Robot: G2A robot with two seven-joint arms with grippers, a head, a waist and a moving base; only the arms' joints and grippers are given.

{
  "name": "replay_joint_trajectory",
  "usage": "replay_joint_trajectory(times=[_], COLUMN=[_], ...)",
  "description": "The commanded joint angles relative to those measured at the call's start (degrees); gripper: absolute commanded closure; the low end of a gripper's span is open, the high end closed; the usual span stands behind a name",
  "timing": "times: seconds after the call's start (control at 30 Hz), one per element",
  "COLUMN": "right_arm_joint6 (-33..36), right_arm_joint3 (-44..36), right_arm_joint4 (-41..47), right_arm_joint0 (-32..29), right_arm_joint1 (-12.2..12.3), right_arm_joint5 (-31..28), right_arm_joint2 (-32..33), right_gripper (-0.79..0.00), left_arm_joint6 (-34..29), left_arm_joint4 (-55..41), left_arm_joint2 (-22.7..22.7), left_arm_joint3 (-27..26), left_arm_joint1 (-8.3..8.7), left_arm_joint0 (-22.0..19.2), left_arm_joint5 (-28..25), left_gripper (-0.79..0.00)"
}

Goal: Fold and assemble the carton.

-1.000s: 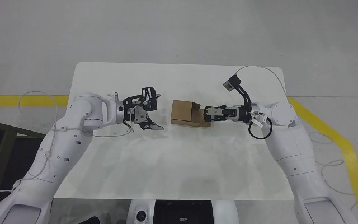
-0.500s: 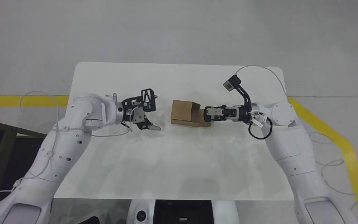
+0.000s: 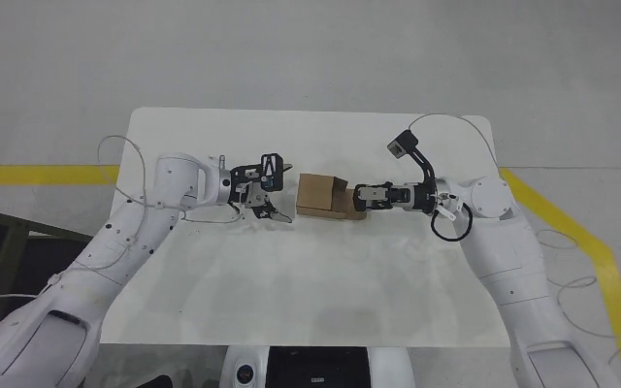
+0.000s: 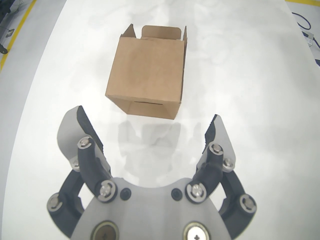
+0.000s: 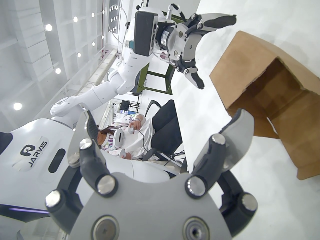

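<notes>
the carton [image 3: 322, 197] lies on its side at the middle of the table [image 3: 291, 291]. its closed end faces left and its open end faces right. at the open end two small side flaps and one rounded tuck flap stand out unfolded, so the closing is not yet done.

the right gripper [image 3: 361, 197] sits at the open end with its fingers spread and nothing grasped. one finger overlaps the edge of the carton mouth; whether it touches the board cannot be told. the left gripper [image 4: 147, 126] is just left of the closed end and apart from it. it is released, jaws wide, lined up with the end face.

the step in hand appears to be bracing the carton so the flaps can be folded in. to do it well:

1. bring the left gripper flat against the closed end, at mid-height. an off-centre push would likely turn the carton on the smooth table.
2. use it as a stop only. the board looks thin, and a hard press could buckle the wall.
3. with the right gripper, fold the two side flaps inward first, then the tuck flap over them.
4. push along the carton's long axis, toward the left gripper, so the carton does not slide sideways.
</notes>
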Motion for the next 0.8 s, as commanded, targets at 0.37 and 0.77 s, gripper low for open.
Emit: replay_joint_trajectory(times=[0.37, 0.77], right_arm_joint6=[-4.22, -7.53], right_arm_joint3=[-6.09, -5.01], right_arm_joint4=[-3.8, -2.18], right_arm_joint0=[-5.71, -8.7], right_arm_joint1=[1.01, 1.0], right_arm_joint5=[6.17, 8.85], right_arm_joint2=[0.21, -2.33], right_gripper=[-0.785, -0.785], left_arm_joint6=[9.91, 14.61], left_arm_joint4=[2.61, 2.34], left_arm_joint2=[7.28, 9.86], left_arm_joint3=[12.88, 18.7], left_arm_joint1=[-5.77, -9.1], left_arm_joint0=[-7.08, -8.97], left_arm_joint5=[1.35, 0.0], left_gripper=[-0.785, -0.785])
